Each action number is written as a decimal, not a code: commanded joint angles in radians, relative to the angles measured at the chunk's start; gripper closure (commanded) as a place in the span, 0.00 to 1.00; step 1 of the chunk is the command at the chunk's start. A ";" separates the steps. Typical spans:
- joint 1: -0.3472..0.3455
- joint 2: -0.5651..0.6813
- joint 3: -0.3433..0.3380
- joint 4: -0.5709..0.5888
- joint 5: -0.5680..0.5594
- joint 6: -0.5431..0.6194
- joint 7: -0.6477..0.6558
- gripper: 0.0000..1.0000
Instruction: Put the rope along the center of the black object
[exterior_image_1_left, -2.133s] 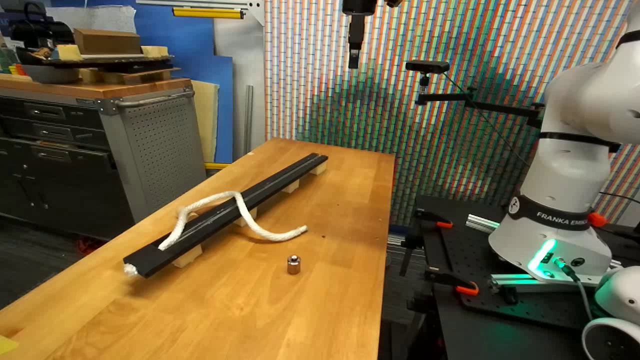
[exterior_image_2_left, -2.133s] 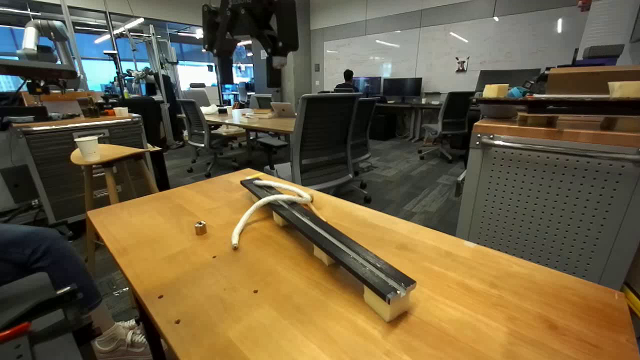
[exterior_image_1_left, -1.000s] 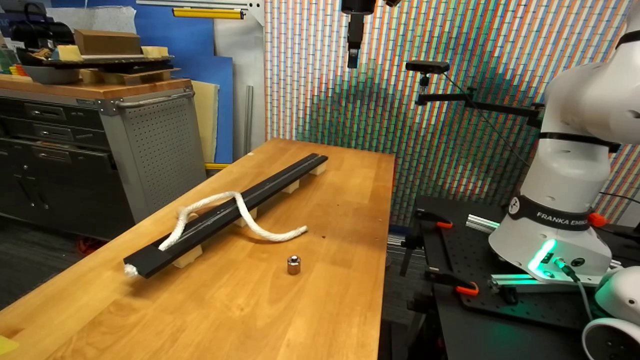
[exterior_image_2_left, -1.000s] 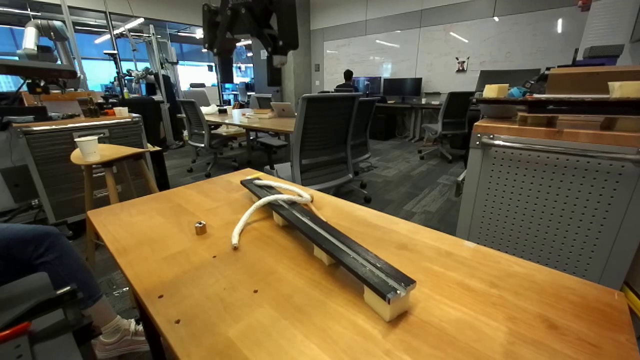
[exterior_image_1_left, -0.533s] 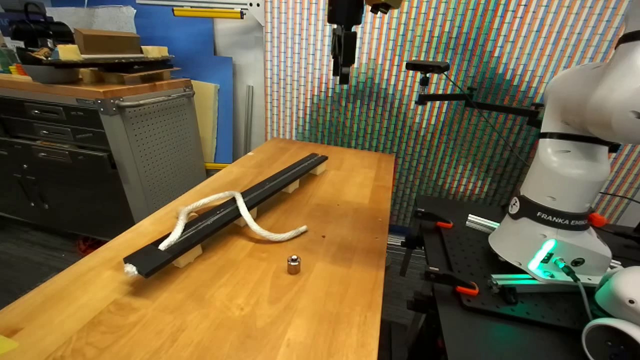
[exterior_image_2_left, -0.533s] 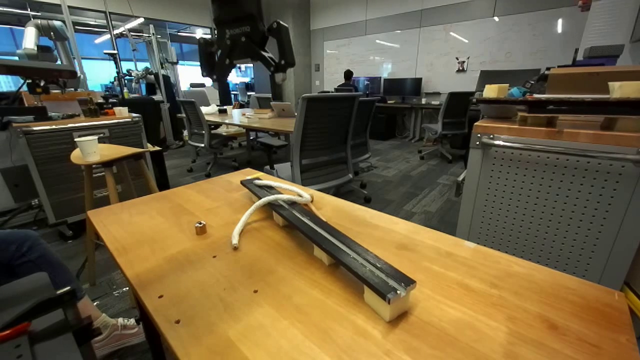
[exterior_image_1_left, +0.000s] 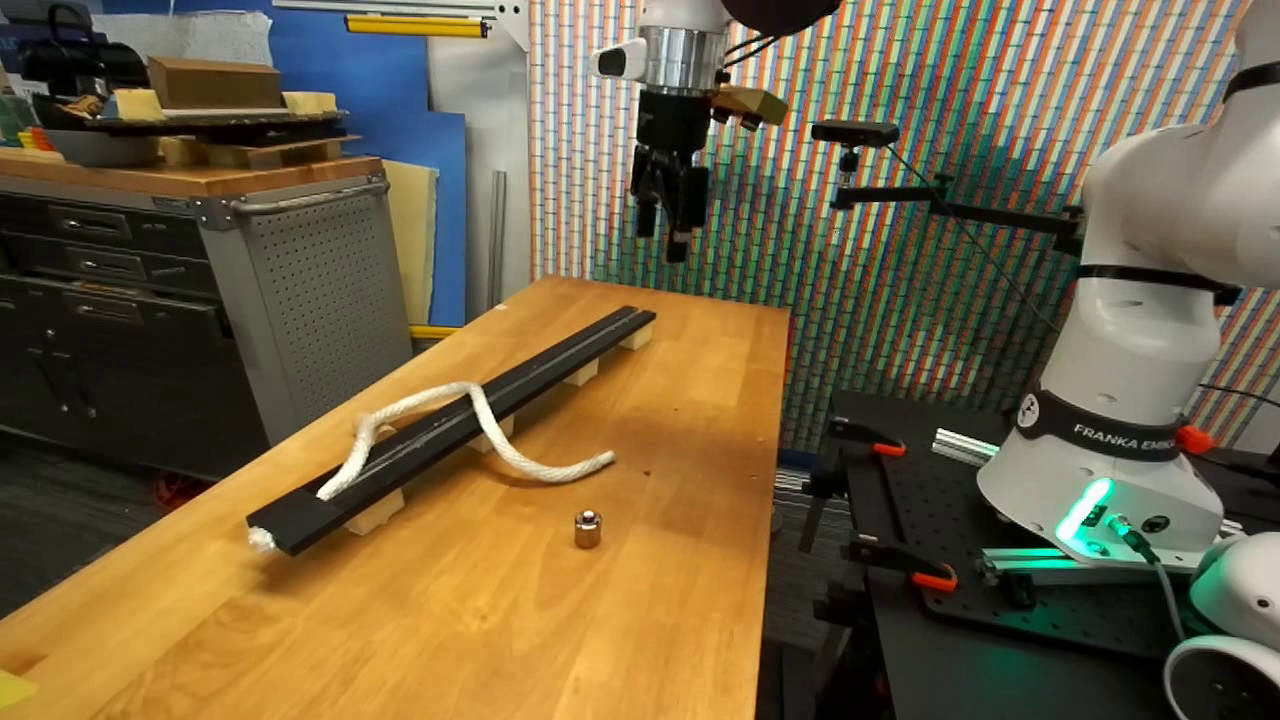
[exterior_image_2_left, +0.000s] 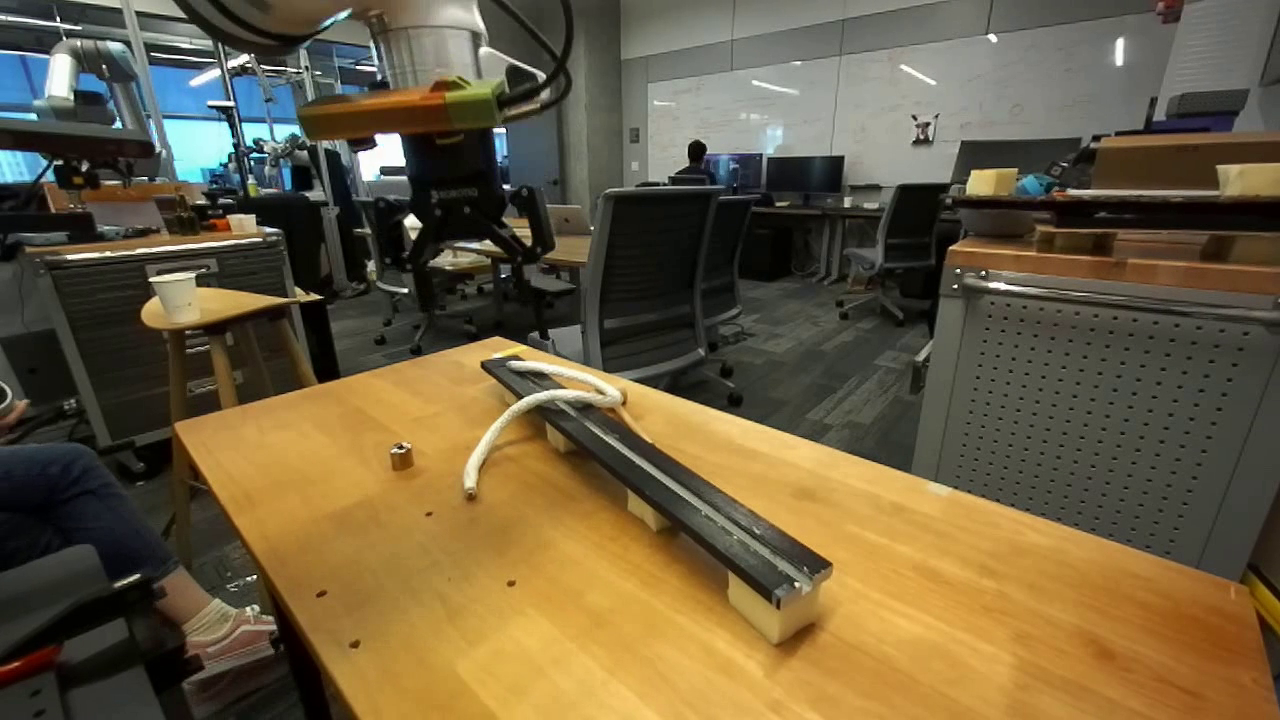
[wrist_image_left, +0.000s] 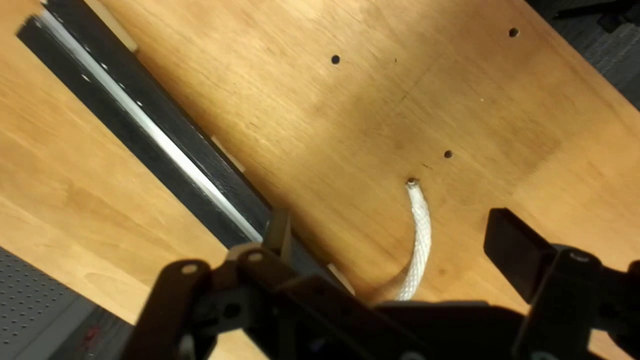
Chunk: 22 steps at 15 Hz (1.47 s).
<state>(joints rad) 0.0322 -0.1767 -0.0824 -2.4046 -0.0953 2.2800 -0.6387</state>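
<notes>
Likely pre-grasp: I'm hovering the gripper (wrist_image_left: 392, 232), fingers wide apart, holding nothing. Rope (exterior_image_1_left: 484, 408) is snaking across the black bar (exterior_image_2_left: 655, 478), one end lying on the table (exterior_image_1_left: 660, 570). Next I'm probably needing to descend and pinch that end.

Dark chairs (exterior_image_2_left: 650, 280) stand on grey carpet (exterior_image_2_left: 810, 390), a whiteboard (exterior_image_2_left: 1020, 100) beyond.

Rope (exterior_image_1_left: 483, 408) across bar (exterior_image_1_left: 430, 440), bar on blocks (exterior_image_1_left: 377, 513) (atop table (exterior_image_1_left: 650, 610))
</notes>
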 joint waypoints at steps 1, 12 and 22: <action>0.042 0.044 -0.002 0.002 0.171 0.037 -0.188 0.00; 0.050 0.219 0.124 -0.052 -0.007 0.397 0.015 0.00; 0.028 0.436 0.123 0.015 -0.169 0.428 0.224 0.00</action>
<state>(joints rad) 0.0768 0.2126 0.0201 -2.4340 -0.2666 2.6970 -0.4369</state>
